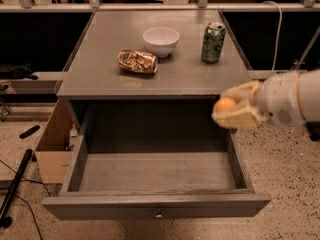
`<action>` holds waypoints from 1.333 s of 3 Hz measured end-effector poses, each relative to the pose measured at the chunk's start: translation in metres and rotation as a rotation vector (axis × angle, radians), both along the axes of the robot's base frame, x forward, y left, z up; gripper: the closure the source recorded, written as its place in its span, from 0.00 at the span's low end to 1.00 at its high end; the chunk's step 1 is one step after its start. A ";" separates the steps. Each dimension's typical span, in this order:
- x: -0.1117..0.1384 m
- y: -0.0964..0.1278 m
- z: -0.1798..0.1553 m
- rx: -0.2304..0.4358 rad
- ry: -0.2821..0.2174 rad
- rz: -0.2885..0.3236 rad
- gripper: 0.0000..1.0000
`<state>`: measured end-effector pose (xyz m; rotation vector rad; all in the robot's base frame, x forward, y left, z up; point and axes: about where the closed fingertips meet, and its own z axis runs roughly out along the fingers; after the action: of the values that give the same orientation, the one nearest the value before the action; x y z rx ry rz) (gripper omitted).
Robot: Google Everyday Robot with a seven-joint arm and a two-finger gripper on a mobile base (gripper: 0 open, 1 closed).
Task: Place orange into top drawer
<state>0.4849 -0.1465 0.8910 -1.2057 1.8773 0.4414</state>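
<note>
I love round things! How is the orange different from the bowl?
The orange is orange; the bowl is white. The orange is smaller than the bowl. The orange is gripped in the pincer, up over the right side of the open drawer; the bowl stands on the tabletop. Both are round.
</note>
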 end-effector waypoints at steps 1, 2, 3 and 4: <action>-0.020 -0.001 -0.033 -0.008 0.068 -0.002 1.00; -0.020 -0.001 -0.033 -0.008 0.068 -0.002 1.00; -0.020 0.001 -0.064 0.006 0.117 -0.032 1.00; -0.015 0.008 -0.098 0.024 0.165 -0.051 1.00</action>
<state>0.4699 -0.1382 0.7933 -1.1324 2.0322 0.5479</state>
